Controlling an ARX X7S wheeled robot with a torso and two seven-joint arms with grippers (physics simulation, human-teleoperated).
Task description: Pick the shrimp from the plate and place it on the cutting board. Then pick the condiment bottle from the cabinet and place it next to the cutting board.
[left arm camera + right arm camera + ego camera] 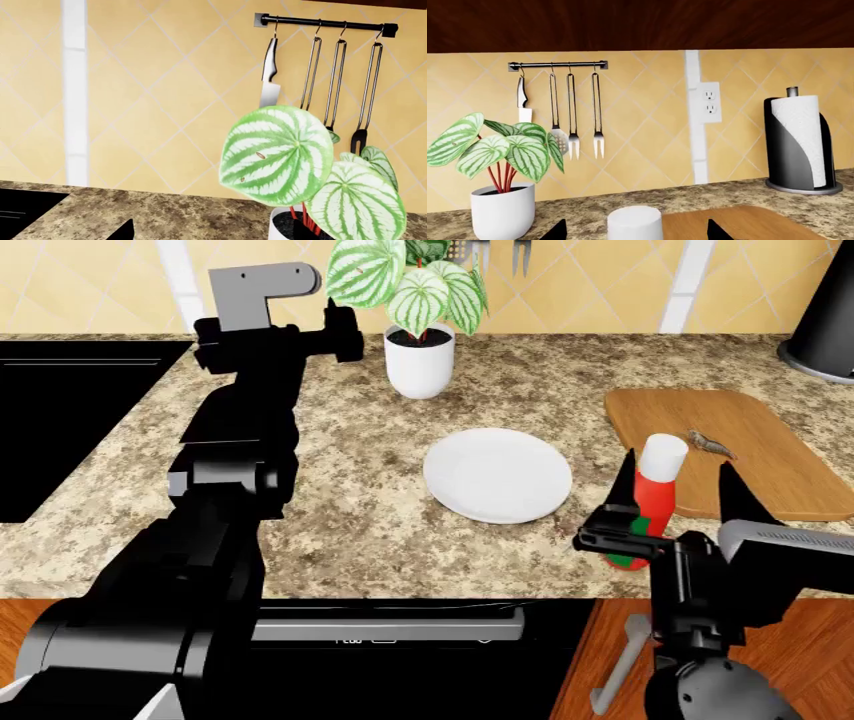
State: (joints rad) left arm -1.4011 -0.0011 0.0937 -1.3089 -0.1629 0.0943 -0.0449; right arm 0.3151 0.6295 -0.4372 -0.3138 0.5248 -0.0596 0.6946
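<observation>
Granite counter (347,510): condiment bottle (647,502) at lower right stands upright between my right gripper's (674,502) spread jaws, beside the cutting board (761,445) bearing the shrimp (709,444); my left gripper's (350,340) jaw state I cannot tell.

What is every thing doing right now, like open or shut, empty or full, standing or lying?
Plate: empty, flat on the counter.
Shrimp: lying on the cutting board.
Condiment bottle: upright, capped, between the open fingers.
Right pincer: open around the bottle.
Left pincer: too hidden to tell, near the plant pot.
Utensils: hanging from the rail.
</observation>
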